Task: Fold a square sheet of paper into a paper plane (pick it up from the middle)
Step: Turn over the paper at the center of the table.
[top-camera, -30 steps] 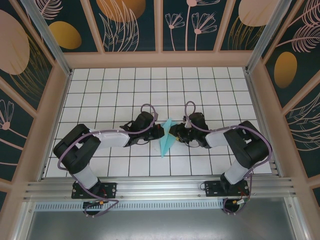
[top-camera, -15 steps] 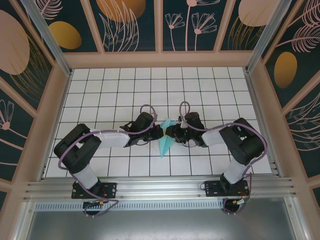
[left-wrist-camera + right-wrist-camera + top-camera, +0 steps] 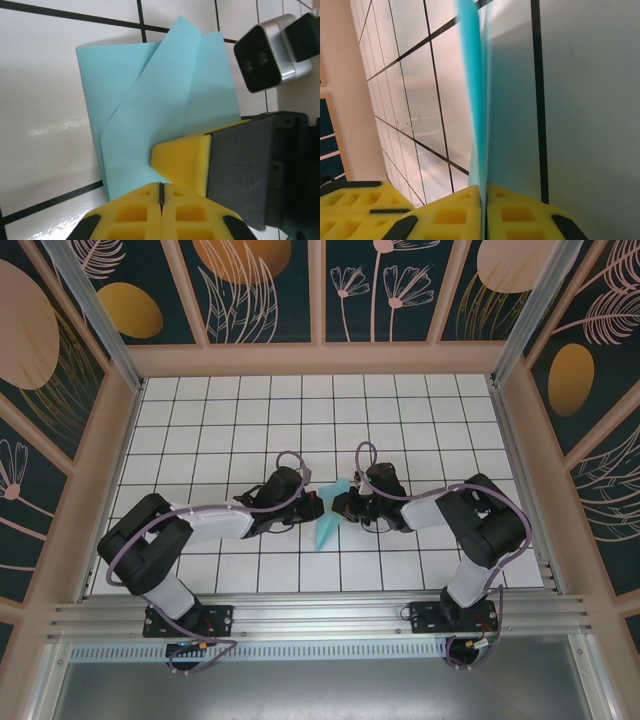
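Your right hand (image 3: 338, 506) has slid in toward the left one since a second ago, and its jaws have come together. The sheet of paper (image 3: 328, 528) between the arms now looks slimmer from above than it did then. Your left arm's elbow has also swung out and a little nearer the base rail.

From the top view, you have both hands meeting near the middle of the white gridded counter (image 3: 250, 410). The light cyan sheet pokes out from between them, its narrow end pointing toward the near edge.

On your left wrist view, the left hand (image 3: 161, 187) is pressed together with its yellow pads flush, just in front of the lower edge of the sheet (image 3: 150, 100). The sheet fans away from the pads, folded, with a diagonal crease across it and overlapping layers. One yellow finger (image 3: 182, 160) of the right hand lies against the paper just beside the left pads. The right wrist's camera (image 3: 260, 57) sits at the upper right.

On your right wrist view, the right hand (image 3: 484, 192) is likewise clamped, with the paper (image 3: 471, 100) seen edge-on, rising straight out of the seam between its pads, above the tiled counter.
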Motion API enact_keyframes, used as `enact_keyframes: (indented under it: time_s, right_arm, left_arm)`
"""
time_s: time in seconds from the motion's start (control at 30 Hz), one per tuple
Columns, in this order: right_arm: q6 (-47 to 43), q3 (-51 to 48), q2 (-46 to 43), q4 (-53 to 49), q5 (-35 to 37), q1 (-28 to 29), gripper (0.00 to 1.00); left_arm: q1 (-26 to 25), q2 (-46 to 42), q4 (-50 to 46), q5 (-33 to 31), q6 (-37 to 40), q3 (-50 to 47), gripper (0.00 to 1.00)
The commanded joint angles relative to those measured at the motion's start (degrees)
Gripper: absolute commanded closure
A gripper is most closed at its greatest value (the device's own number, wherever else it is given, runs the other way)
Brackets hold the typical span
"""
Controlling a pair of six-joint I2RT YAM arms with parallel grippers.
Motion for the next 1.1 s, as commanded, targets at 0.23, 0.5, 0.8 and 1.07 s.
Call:
enact_keyframes:
  time_s: [0.23,0.5,0.8,1.07]
  right_arm:
    - [-1.0,1.5,0.6,-0.4,0.1,0.5,0.85]
    - [-1.0,1.4,0.5,-0.4,-0.2,0.8,0.79]
    - [-1.8,2.6,1.8,-1.5,0.4,1.7,0.82]
    - [-6.0,5.5,-0.4,-9.5,3.5,1.7,0.92]
  left_arm:
    - [0.2,3.7,2.2,4.9,-0.6,-1.8,1.00]
    - [0.3,7.2,3.7,6.6,-1.3,-2.0,1.00]
    - [0.2,7.7,5.3,7.2,-1.6,-2.2,1.00]
    - [0.3,2.9,6.4,4.9,-2.2,-3.9,1.00]
